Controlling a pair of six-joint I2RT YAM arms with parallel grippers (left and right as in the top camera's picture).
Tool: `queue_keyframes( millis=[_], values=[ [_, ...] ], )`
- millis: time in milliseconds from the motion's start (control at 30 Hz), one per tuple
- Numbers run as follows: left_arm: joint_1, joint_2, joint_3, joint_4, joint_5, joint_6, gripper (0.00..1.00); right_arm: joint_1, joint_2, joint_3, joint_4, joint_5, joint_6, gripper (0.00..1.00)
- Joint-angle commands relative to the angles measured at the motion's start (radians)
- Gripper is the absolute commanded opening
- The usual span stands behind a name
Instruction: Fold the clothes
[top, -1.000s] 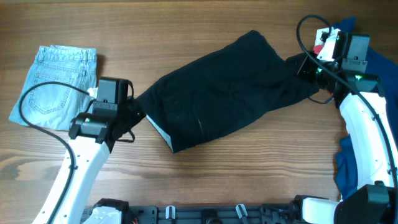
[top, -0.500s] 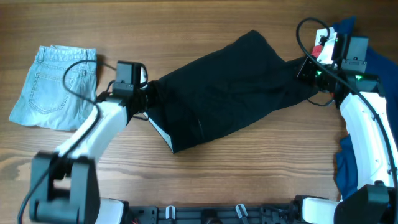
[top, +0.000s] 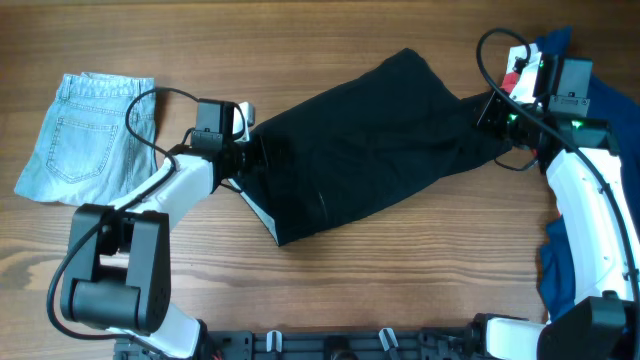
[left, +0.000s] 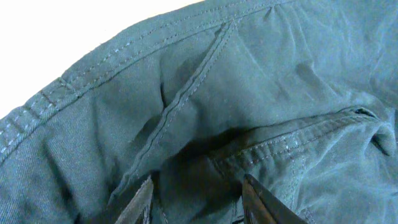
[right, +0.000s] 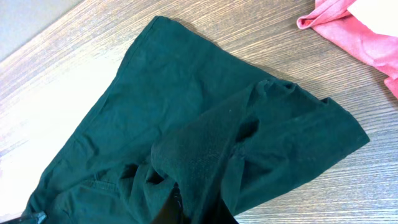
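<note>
The clothes (top: 370, 140) are a plain black garment lying slantwise across the middle of the table, with a strip of white lining (top: 258, 212) showing at its lower left edge. My left gripper (top: 243, 157) is at the garment's left end. In the left wrist view its fingers (left: 199, 202) are still open, closing around a dark fold of the seamed fabric (left: 249, 81). My right gripper (top: 492, 112) is at the garment's right end. In the right wrist view it (right: 199, 208) is shut on a raised fold of the cloth (right: 174, 81).
Light-blue denim shorts (top: 90, 140) lie flat at the far left. Navy and blue garments (top: 612, 112) are piled at the right edge, behind the right arm. A pink-red garment (right: 360, 31) lies just beyond the black cloth's right end.
My left gripper has moved down and to the right, onto the garment's left end. The right gripper and the right end have stayed put.
</note>
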Motion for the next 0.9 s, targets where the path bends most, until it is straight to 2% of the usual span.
queue_keyframes(
  millis=[0, 67, 367, 633, 767, 867],
  values=[
    [0.003, 0.008, 0.006, -0.012, 0.019, 0.024, 0.33, 0.003, 0.006, 0.022, -0.003, 0.005, -0.017, 0.04],
    [0.003, 0.008, 0.006, -0.041, 0.019, 0.024, 0.04, 0.002, 0.006, 0.023, -0.003, 0.005, -0.017, 0.04],
    [0.005, -0.018, 0.006, -0.15, 0.016, 0.046, 0.04, 0.002, 0.006, 0.022, -0.002, 0.01, -0.019, 0.04],
    [0.005, -0.334, 0.006, -0.374, 0.006, -0.008, 0.04, 0.002, -0.037, 0.024, 0.098, 0.046, -0.053, 0.04],
    [0.005, -0.46, 0.006, -0.497, -0.119, -0.093, 0.04, 0.003, -0.043, 0.024, 0.162, 0.045, -0.054, 0.04],
    [0.005, -0.473, 0.006, -0.576, -0.18, -0.137, 0.04, 0.007, -0.042, 0.024, 0.211, 0.039, -0.073, 0.04]
  ],
)
